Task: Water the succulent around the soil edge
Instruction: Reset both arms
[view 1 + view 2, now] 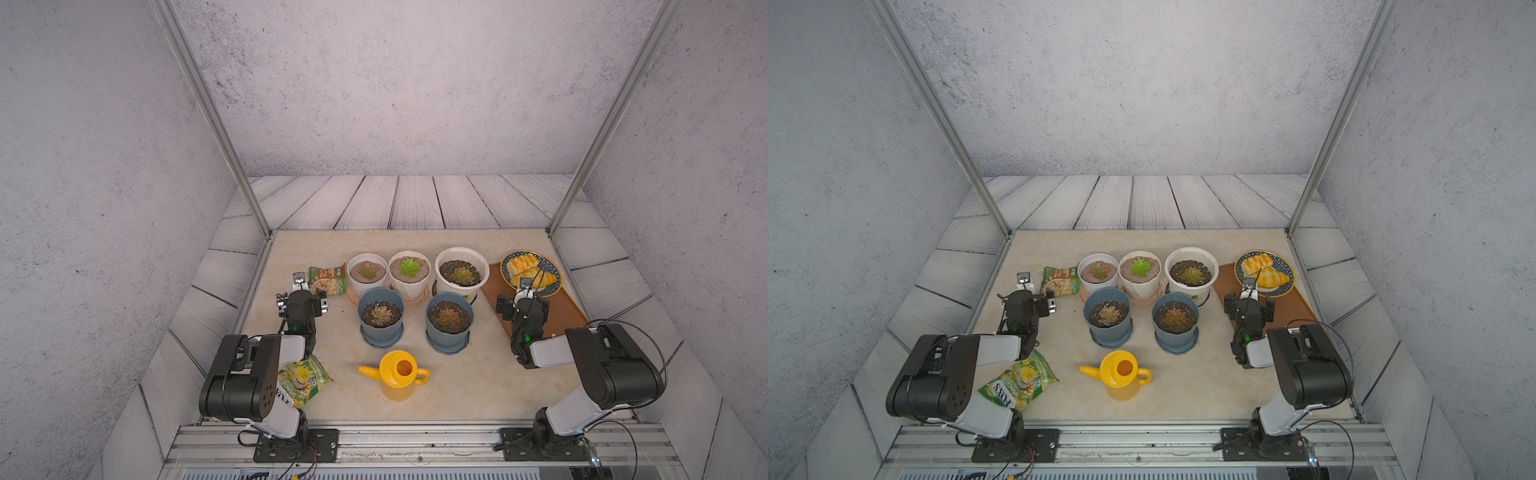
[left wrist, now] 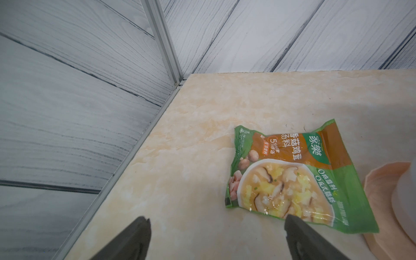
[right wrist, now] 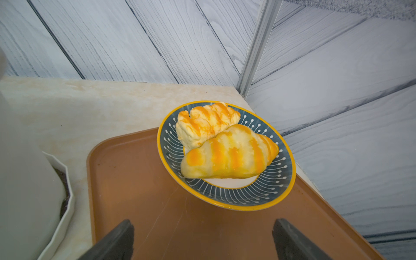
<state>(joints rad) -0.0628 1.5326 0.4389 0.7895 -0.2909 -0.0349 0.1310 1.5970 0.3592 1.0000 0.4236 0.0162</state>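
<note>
Lab robot cell: aluminium frame posts (image 1: 218, 124), printed plank-and-concrete backdrop panels (image 1: 415, 203), two arms (image 1: 245, 374) (image 1: 611, 370) bolted to a front rail (image 1: 415, 440).

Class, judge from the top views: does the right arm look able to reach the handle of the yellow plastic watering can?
Probably yes: bare tabletop lies between it and the yellow plastic watering can, whose handle faces that side; the right gripper is open, empty.

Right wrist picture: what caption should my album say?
Open right gripper hovering over a brown tray holding a blue plate with two striped buns.
</note>
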